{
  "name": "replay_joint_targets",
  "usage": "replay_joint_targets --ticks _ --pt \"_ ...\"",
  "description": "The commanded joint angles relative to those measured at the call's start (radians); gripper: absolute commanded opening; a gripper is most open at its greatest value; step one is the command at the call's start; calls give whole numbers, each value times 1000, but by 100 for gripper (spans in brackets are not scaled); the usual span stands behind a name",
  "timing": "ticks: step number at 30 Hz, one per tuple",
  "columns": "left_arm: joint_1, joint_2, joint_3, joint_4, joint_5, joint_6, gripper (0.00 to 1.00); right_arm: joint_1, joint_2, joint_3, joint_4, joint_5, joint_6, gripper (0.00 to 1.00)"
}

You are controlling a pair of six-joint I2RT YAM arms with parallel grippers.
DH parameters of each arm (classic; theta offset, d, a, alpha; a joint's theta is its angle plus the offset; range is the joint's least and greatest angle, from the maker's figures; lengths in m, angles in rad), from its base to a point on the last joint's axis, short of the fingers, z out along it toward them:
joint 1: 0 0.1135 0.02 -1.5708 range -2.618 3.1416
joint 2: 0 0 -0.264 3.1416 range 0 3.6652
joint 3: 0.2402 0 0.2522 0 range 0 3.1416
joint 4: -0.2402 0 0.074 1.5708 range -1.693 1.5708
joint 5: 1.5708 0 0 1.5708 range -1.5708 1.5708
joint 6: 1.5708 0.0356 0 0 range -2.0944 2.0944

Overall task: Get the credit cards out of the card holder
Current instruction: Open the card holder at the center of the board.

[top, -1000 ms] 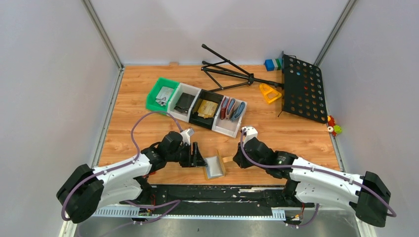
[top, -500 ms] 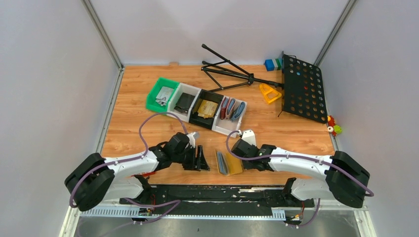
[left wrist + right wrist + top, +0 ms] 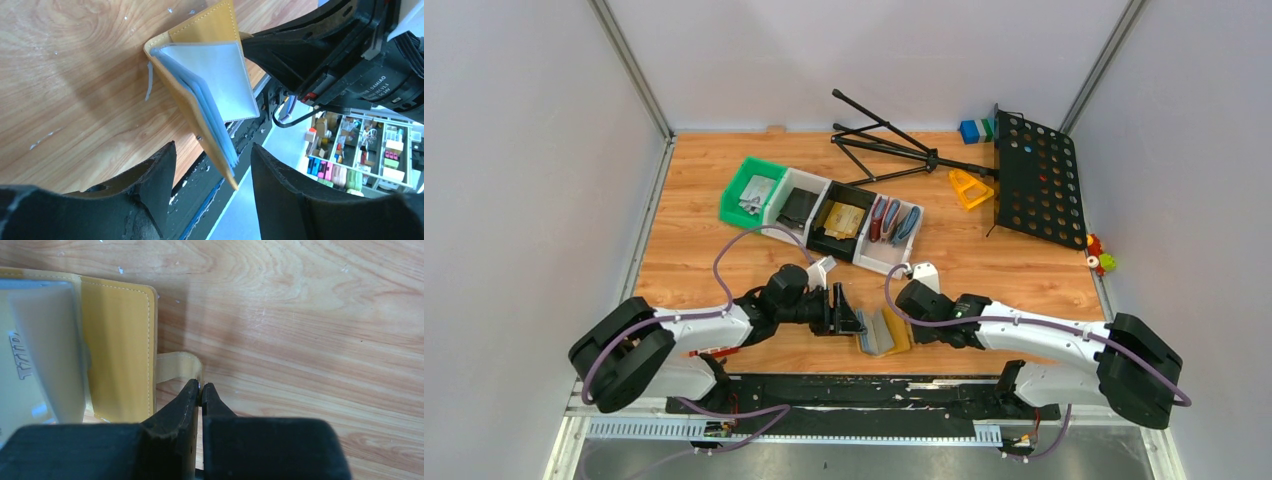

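**Top external: card holder (image 3: 883,332) is open at lower centre**

The mustard holder is open with its inside facing up over the wooden table (image 3: 1044,270), just below the middle of the frame and close to the table's bottom edge. Its pale grey-blue sleeves fan out toward the left. The two arms reach in from the lower corners and meet at it.

The left gripper (image 3: 851,320) is just left of the holder with its jaws spread wide. In the left wrist view its two black fingers (image 3: 155,175) fill the bottom of the frame, and the holder's lower corner hangs in the gap between them. No contact with either finger can be made out.

The right gripper (image 3: 201,390) is closed tight. In the right wrist view its tips meet at the end of the holder's small mustard strap (image 3: 177,365), which loops out from the cover at centre left. A sleeve at the far left of that frame shows some printed lettering. Whether cards sit in the sleeves cannot be told.

Above centre in the top external view runs a slanted row of bins (image 3: 889,262). Gold-tan cards (image 3: 842,219) lie in the black one. A folded black music stand (image 3: 1034,180) lies at upper right.
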Motion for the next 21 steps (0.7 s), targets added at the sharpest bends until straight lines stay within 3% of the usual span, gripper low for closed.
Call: replay_joint_targets --ticks 1,5,8,14,19,21 --pt "-12 69 -11 165 52 -57 62 -1 -12 -6 44 -29 -19 0" --pt "-14 78 -21 178 43 -63 60 -1 -32 -10 51 -55 -24 0" --pt "-14 49 -11 96 15 -27 54 -2 -57 -15 55 -67 -31 2" --pt "-14 17 21 -56 -25 50 29 -1 -113 0 31 -88 -72 13" --pt "-14 2 32 -81 -19 64 24 -1 -215 12 37 -161 -101 45" --pt "-14 -8 37 -94 -19 73 24 -2 -258 16 50 -190 -103 52"
